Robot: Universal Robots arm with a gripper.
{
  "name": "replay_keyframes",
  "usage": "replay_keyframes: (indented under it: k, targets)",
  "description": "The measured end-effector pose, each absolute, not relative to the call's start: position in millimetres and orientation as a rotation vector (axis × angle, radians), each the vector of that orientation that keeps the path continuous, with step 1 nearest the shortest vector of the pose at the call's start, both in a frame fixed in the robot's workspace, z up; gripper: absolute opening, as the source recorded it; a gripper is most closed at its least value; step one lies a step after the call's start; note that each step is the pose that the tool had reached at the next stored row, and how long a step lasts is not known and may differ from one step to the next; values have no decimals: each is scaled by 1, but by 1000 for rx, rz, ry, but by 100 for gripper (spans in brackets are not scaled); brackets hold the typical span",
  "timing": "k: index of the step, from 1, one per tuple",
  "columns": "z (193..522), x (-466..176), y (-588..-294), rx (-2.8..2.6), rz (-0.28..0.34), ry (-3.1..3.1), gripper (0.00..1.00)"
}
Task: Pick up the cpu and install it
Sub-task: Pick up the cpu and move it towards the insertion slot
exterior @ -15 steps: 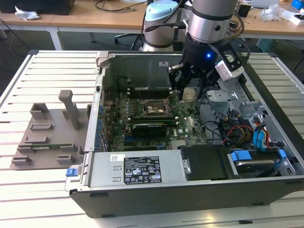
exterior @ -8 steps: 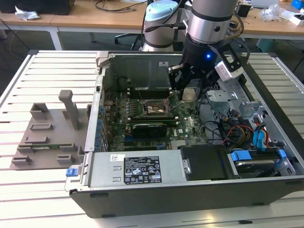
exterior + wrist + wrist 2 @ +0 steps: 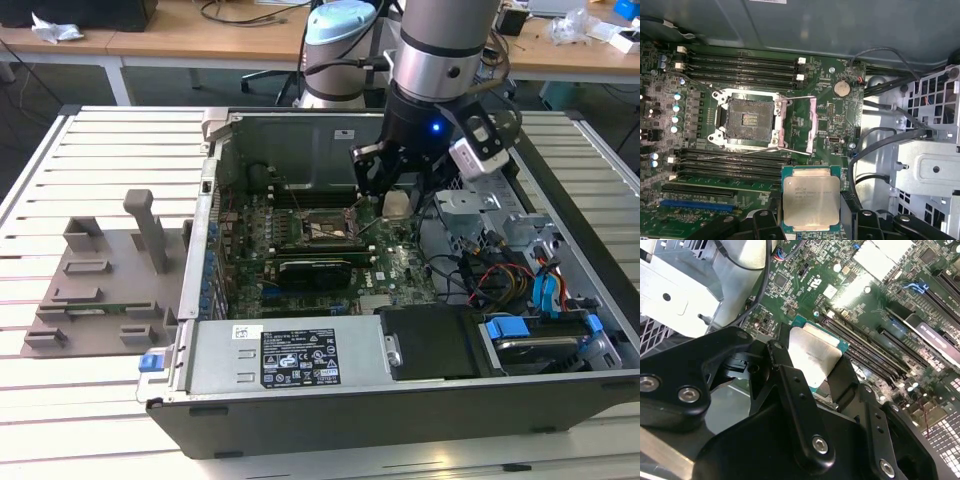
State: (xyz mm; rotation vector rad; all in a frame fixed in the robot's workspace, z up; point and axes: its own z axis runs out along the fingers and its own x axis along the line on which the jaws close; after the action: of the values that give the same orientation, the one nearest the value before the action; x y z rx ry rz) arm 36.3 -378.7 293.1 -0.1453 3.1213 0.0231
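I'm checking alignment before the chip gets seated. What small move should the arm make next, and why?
Probably carry the cpu sideways until it is over the open socket, before any lowering. The gripper has its jaws shut on the cpu, which hangs over the board beside the socket, not above it.

Exterior view looks down; both wrist views share the cpu (image 3: pixel 812 357) (image 3: pixel 811 202).

My arm (image 3: pixel 445 45) stands nearly upright, its wrist (image 3: pixel 430 110) pointing straight down with a small blue light lit on it. Below the wrist, the end effector (image 3: pixel 397 203) has its two black fingers (image 3: pixel 790 385) clamped on opposite edges of the cpu (image 3: pixel 811 202), held flat between them.
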Motion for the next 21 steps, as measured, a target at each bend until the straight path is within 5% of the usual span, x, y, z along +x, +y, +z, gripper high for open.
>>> replay_keyframes:
  k: [21]
  targets:
    - [274,-1,-347,-146,-23,3122,55]
